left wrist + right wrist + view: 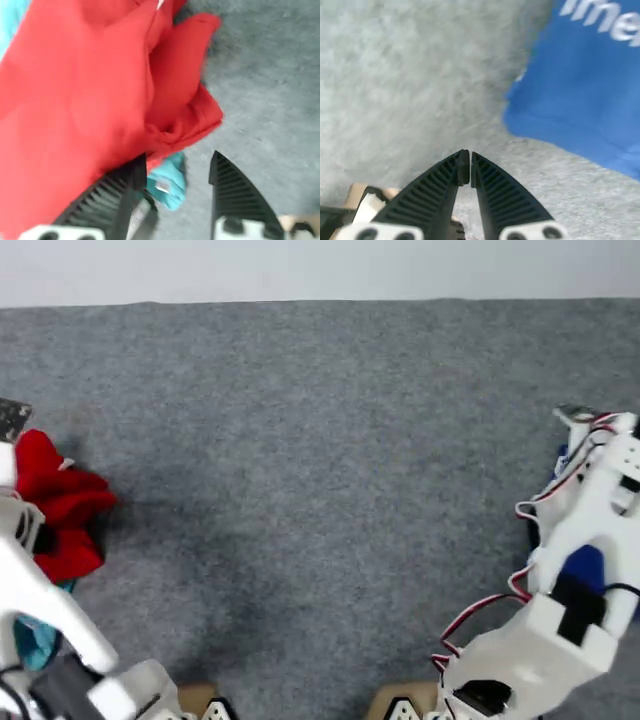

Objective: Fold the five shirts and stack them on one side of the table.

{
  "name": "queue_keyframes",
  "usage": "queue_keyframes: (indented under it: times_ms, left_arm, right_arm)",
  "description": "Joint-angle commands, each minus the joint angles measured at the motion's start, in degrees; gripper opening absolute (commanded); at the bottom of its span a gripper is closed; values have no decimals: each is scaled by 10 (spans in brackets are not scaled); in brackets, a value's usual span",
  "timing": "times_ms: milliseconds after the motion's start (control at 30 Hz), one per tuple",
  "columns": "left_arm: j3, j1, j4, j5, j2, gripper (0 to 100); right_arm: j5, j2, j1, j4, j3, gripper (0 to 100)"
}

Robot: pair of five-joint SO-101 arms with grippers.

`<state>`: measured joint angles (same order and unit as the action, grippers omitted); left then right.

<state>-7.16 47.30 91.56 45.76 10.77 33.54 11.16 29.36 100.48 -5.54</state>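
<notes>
Crumpled red cloth shirt [75, 100] heaped over teal shirt [167, 187] at left edge of grey felt counter [320, 440]. Left gripper [178, 157] spread apart at heap's edge, nothing clamped. Right gripper [466, 162] pinched together, empty, near blue printed shirt [570, 90]. Likely step: fetching shirt to fold. Next: pinch red hem, drag to centre, spread flat.

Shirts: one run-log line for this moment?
red shirt crumpled over teal shirt | left jaws open beside | right jaws shut, empty, beside blue shirt

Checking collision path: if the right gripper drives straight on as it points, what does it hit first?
Probably the grey table covering, not cloth. The right gripper is shut, and the blue shirt lies off to one side of its line; depth is hard to judge.
</notes>
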Motion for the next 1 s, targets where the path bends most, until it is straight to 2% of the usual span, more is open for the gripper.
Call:
queue_keyframes:
  times_ms: [0, 100, 267, 633, 733, 800, 900, 967]
  left_arm:
    - [49, 3, -32, 10, -59, 211]
    - [51, 4, -60, 8, -108, 205]
    - [52, 2, -82, 8, -134, 114]
    - [99, -3, -92, 5, -140, 115]
    - [145, -4, -55, -11, -106, 125]
    - [179, -13, -35, -19, -79, 166]
    - [215, -15, -25, -27, -50, 227]
    - [219, -15, -24, -28, -44, 232]
  right_arm:
    - [-7, -55, -26, 23, 25, 9]
    - [-11, -68, -38, 23, 43, 9]
    - [-56, -72, -42, 23, 50, 9]
    - [-59, -73, -42, 23, 50, 9]
    - [-59, -73, -42, 23, 50, 9]
    - [-59, -73, -42, 23, 50, 9]
    - [-59, -71, -42, 23, 50, 9]
    - [-59, -70, -42, 23, 50, 9]
